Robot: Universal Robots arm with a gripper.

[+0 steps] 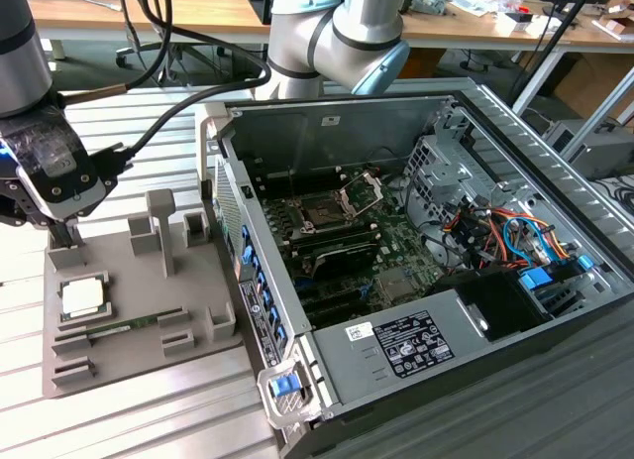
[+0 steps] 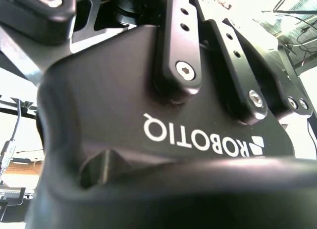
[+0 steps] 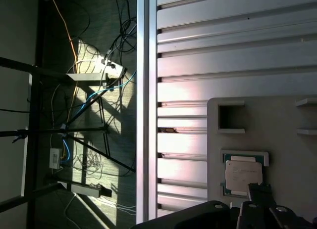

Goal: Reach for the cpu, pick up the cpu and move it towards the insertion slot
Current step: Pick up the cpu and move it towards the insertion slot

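Observation:
The cpu point(image 1: 81, 297) is a small pale square chip lying flat in a recess of the grey tray point(image 1: 129, 355), on the exterior view's left. My gripper point(image 1: 61, 236) hangs just above the tray's far corner, a little behind the cpu and apart from it. In the first wrist view the cpu point(image 3: 243, 175) lies in its recess, with the gripper's dark tip just over its edge. The gripper's black body point(image 2: 148, 115) is seen close up in the second wrist view. The insertion slot point(image 1: 322, 213), a dark square socket with a raised metal bracket, sits inside the open computer case.
The open computer case point(image 1: 416, 132) takes up the exterior view's right, with wires, a drive cage and black memory slots. A thin green memory stick point(image 1: 114, 327) lies on the tray below the cpu. Upright grey posts point(image 1: 160, 226) stand on the tray. The table point(image 1: 139, 419) is slatted metal.

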